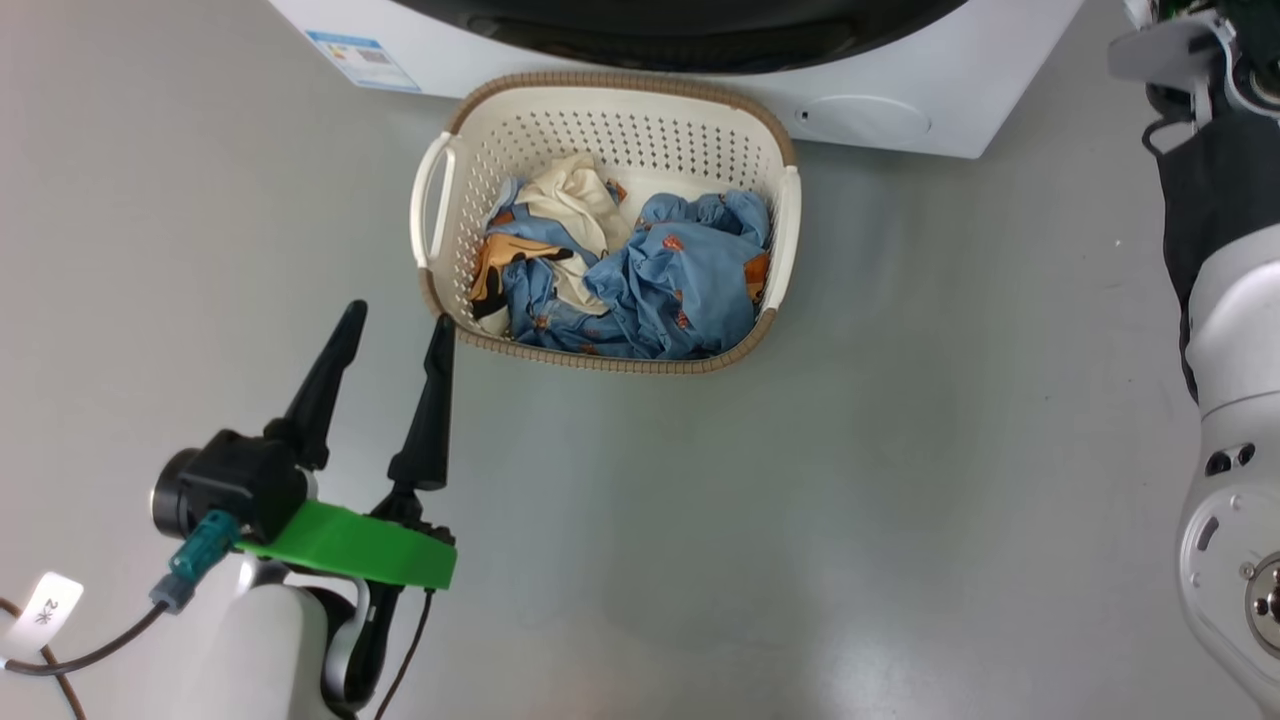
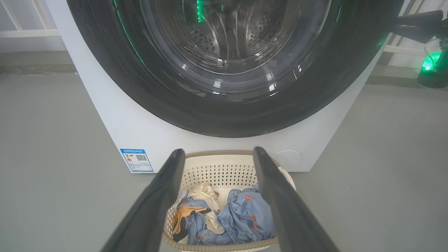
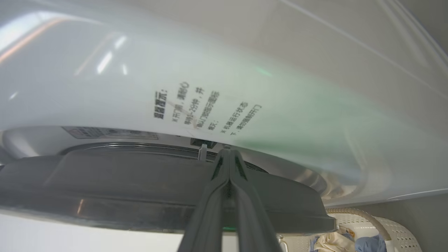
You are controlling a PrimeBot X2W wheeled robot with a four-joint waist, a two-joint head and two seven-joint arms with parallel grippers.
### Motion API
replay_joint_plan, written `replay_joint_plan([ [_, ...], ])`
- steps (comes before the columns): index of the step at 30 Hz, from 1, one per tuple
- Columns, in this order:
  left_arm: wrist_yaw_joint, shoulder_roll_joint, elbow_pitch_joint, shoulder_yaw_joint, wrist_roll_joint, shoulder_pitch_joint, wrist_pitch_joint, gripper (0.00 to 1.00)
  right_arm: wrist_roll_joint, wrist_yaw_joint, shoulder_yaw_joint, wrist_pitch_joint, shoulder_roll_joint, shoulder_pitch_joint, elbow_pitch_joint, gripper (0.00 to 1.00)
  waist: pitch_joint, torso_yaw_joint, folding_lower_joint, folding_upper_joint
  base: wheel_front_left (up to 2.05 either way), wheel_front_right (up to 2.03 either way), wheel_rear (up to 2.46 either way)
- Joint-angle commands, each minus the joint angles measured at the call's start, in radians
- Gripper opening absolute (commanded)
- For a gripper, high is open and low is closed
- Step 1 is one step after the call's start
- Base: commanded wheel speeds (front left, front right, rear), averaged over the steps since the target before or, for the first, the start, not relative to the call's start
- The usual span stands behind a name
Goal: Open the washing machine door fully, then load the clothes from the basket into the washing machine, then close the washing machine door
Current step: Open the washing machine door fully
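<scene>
The basket (image 1: 620, 85) is seen on the grey floor (image 1: 900, 450) toward 12 o'clock in the head view, just before the washing machine (image 1: 900, 110). The clothes (image 1: 680, 270) are heaped inside it, blue printed fabric with a cream piece at 10 o'clock. The left gripper (image 1: 400, 312) is held at 8 o'clock, released, fingers spread wide with nothing between them. A blue label sticker (image 2: 136, 160) bearing a QR code is stuck at the machine's lower corner. The washing machine door (image 2: 227, 115) is shown at 12 o'clock in the left wrist view. The right gripper (image 3: 226, 150) is clenched on nothing, its tips set at the seam above the door's grey edge. A printed notice (image 3: 206, 112) in Chinese characters is carried above it; its heading perhaps reads 温馨提示, the rest being blurred.
</scene>
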Motion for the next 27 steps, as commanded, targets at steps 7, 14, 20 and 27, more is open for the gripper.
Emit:
replay_joint_plan([
  [7,-0.002,0.02,-0.03,0.018,-0.033,-0.028,-0.006,1.0,-0.04,0.006,-0.005,0.002,0.039,-0.078,-0.013,0.0,0.042,0.016,0.0,-0.0001,0.0,0.0,0.0],
  [14,-0.002,0.02,-0.03,0.015,-0.045,-0.04,-0.006,1.0,-0.049,0.006,-0.013,0.043,0.052,-0.095,0.0,0.0,0.058,0.022,0.0,-0.0001,0.0,0.0,0.0],
  [20,-0.002,0.02,-0.034,0.021,-0.039,-0.047,-0.006,1.0,-0.012,0.006,0.005,0.174,0.061,-0.042,-0.041,0.0,0.041,0.014,0.0,-0.0001,0.0,0.0,0.0],
  [27,-0.002,0.02,-0.037,0.027,-0.029,-0.041,-0.006,1.0,0.025,0.006,0.005,0.324,0.062,0.032,-0.104,0.0,0.016,0.002,0.0,-0.0001,0.0,0.0,0.0],
])
